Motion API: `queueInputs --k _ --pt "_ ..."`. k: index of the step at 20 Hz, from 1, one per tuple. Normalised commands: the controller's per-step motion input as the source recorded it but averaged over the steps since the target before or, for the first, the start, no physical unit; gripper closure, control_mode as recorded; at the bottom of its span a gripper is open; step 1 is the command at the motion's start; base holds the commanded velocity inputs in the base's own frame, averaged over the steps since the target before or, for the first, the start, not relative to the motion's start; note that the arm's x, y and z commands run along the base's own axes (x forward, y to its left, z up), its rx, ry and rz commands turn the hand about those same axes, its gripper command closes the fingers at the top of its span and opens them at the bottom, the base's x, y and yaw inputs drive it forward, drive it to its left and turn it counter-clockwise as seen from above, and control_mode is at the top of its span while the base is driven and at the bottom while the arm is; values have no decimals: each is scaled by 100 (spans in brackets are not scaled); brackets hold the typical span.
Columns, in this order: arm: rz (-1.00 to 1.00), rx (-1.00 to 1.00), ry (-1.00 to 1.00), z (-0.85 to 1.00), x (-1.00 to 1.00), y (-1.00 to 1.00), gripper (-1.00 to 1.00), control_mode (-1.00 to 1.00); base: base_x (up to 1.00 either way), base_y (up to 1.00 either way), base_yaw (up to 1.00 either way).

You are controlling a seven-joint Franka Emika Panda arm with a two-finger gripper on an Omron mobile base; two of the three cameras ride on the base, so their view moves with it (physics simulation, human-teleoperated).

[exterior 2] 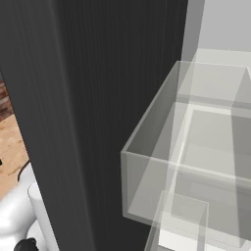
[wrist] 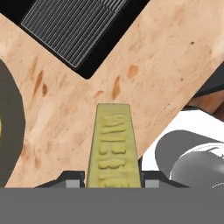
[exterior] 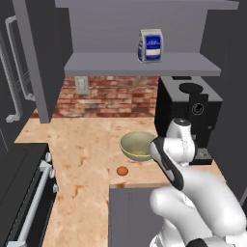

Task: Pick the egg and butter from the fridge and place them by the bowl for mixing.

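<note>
Butter clamped in tool, seemingly just above counter.

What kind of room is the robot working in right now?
A home kitchen, rendered: wooden counter with a mixing bowl and egg, brick backsplash, and a coffee machine.

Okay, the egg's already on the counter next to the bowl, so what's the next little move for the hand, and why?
Probably lower the hand and set the butter down. It is shut on the butter above bare counter, with the bowl close beside it. The egg already lies near the bowl, so the butter looks like the last piece to place.
</note>
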Motion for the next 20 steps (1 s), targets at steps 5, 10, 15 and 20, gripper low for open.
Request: queueInputs --k 5,10,15,20 --pt "-1 3 0 -17 27 0 100 -100 0 0 0" --pt "0 0 0 -27 -2 1 100 -100 0 0 0" --pt "0 4 -1 -25 5 1 100 -100 0 0 0" --pt "-1 2 -5 -24 9 4 100 -100 0 0 0"
